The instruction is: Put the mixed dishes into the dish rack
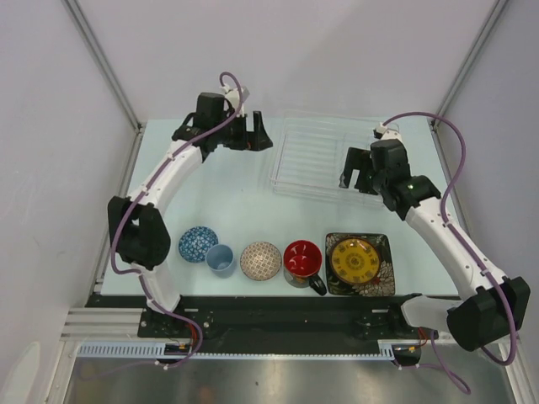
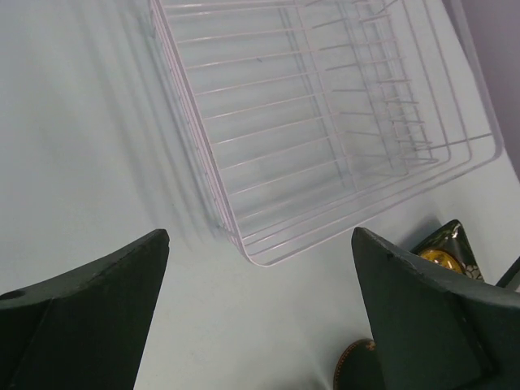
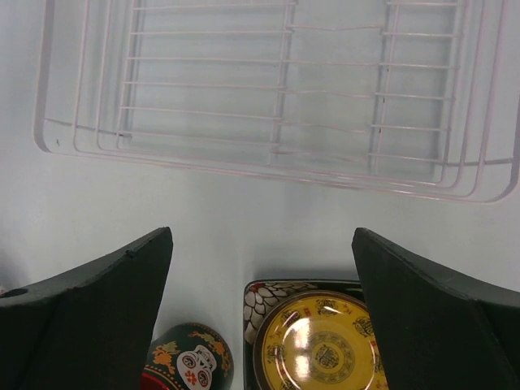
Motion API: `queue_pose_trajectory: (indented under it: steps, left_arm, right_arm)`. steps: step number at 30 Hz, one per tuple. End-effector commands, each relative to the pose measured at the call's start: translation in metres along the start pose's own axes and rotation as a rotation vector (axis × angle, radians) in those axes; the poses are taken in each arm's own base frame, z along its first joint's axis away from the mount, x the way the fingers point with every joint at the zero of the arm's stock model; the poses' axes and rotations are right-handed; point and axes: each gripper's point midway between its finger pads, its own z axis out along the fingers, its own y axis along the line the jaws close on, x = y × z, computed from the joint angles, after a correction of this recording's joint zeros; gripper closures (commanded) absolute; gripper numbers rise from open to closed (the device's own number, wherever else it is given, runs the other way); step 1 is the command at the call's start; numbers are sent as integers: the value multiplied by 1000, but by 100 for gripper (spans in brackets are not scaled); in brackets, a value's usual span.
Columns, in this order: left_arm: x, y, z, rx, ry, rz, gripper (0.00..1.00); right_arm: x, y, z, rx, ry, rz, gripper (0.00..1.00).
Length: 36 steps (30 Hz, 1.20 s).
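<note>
Dish rack (image 1: 316, 156) sits far back on the table (image 1: 244, 202). Along the near edge lie the blue patterned bowl (image 1: 198, 244), small light-blue cup (image 1: 221, 258), beige patterned bowl (image 1: 260, 260), red-inside dark mug (image 1: 301, 259), and yellow round plate (image 1: 354, 260) atop the black floral square plate (image 1: 386, 279). The left claw (image 1: 250, 139) and right claw (image 1: 358, 181) flank the rack, both spread wide.

The setting is a laboratory robot test cell, not a domestic kitchen. The dish rack (image 1: 316, 156) stands on a pale, bare tabletop (image 1: 244, 210). Plain white panels (image 1: 286, 50) enclose the space behind and to either side of the dish rack, joined by grey metal posts (image 1: 101, 59). In front of the dish rack, a black mounting rail (image 1: 278, 313) carries the left arm (image 1: 173, 168) and right arm (image 1: 442, 227), with exposed purple cables (image 1: 461, 156). Slotted aluminium extrusion (image 1: 101, 324) edges that rail.
</note>
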Motion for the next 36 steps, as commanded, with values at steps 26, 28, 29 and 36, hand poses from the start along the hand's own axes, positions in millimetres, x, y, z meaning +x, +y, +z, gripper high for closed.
queue_pose_trajectory:
  steps: [26, 28, 29, 36]
  left_arm:
    - [33, 40, 142, -212, 51, 159, 0]
    - [44, 43, 145, -222, 72, 169, 0]
    - [52, 46, 147, -229, 88, 167, 0]
    - [66, 64, 149, -279, 114, 163, 6]
  right_arm:
    - [-10, -5, -45, -48, -137, 37, 0]
    - [-13, -7, -47, -33, -147, 40, 0]
    - [-13, -8, -48, -30, -150, 41, 0]
    - [-19, -27, -48, 45, -183, 77, 0]
